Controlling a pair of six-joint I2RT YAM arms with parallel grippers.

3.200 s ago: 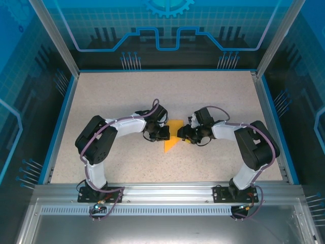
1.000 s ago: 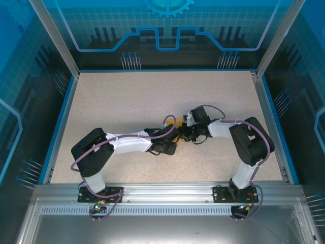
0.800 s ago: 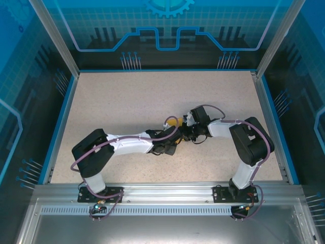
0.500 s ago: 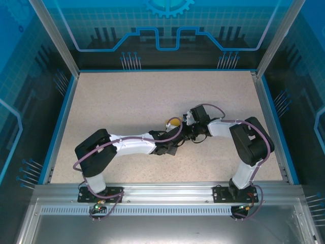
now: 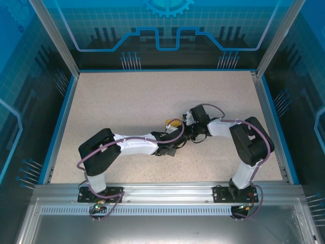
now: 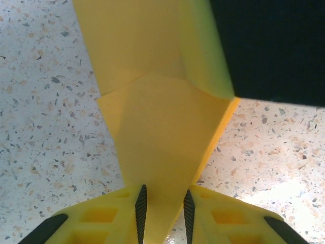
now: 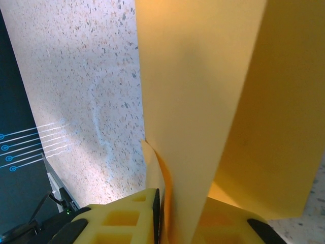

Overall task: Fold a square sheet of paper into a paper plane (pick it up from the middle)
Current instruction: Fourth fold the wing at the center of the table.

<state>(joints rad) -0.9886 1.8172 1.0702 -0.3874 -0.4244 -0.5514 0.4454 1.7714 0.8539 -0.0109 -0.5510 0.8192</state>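
The sheet of paper (image 5: 174, 122) is folded into orange-yellow creased layers, and in the top view just a small patch of it shows between the two wrists at mid-table. My right gripper (image 7: 185, 216) is part open around a standing edge of the layers (image 7: 203, 101), which rise up through that view. My left gripper (image 6: 164, 218) has the paper's narrowing end (image 6: 157, 142) lying between its pads. These stand a little apart, and a strip of table shows beside the right one. From above, the left gripper (image 5: 176, 141) sits just in front of the right gripper (image 5: 187, 133).
The speckled table (image 5: 132, 101) is ringed by a blue rim (image 5: 60, 127) and framed by aluminium posts (image 5: 51, 35). A dark part of the right arm (image 6: 269, 46) fills the upper right of the left wrist view. Both arms crowd the table's middle.
The left arm has stretched further right towards the right gripper and its jaws have widened around the paper's end. The right gripper has closed further and stayed in place.
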